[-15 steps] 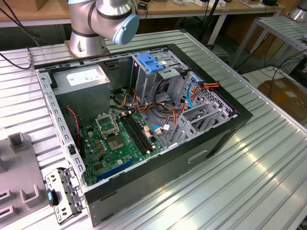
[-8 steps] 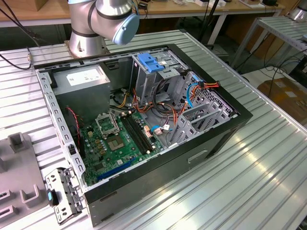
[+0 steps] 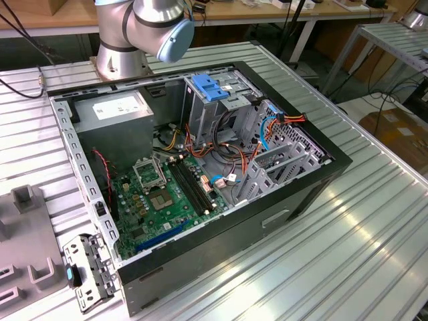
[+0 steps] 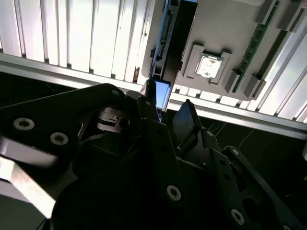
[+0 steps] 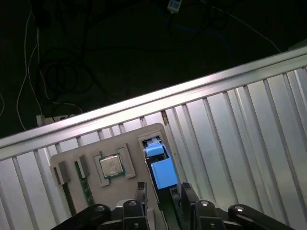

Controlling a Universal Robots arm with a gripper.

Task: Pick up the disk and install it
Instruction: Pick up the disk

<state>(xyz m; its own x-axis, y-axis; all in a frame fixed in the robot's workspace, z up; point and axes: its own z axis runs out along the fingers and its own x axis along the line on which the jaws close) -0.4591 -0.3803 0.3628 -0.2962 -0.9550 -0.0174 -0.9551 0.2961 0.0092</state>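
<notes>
Fingers point(image 5: 141, 196) spread astride the disk point(image 5: 160, 167) in its tray point(image 5: 96, 148). Best squeeze its long edges squarely, centred.

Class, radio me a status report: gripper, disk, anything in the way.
Gripper open, fingers straddling the disk. Disk seated in grey tray slot, not lifted. Nothing blocking it.

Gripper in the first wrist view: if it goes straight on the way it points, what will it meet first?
Probably the disk in the grey holder; it lies in line with the gripper, between its open fingers. Depth is unclear.
</notes>
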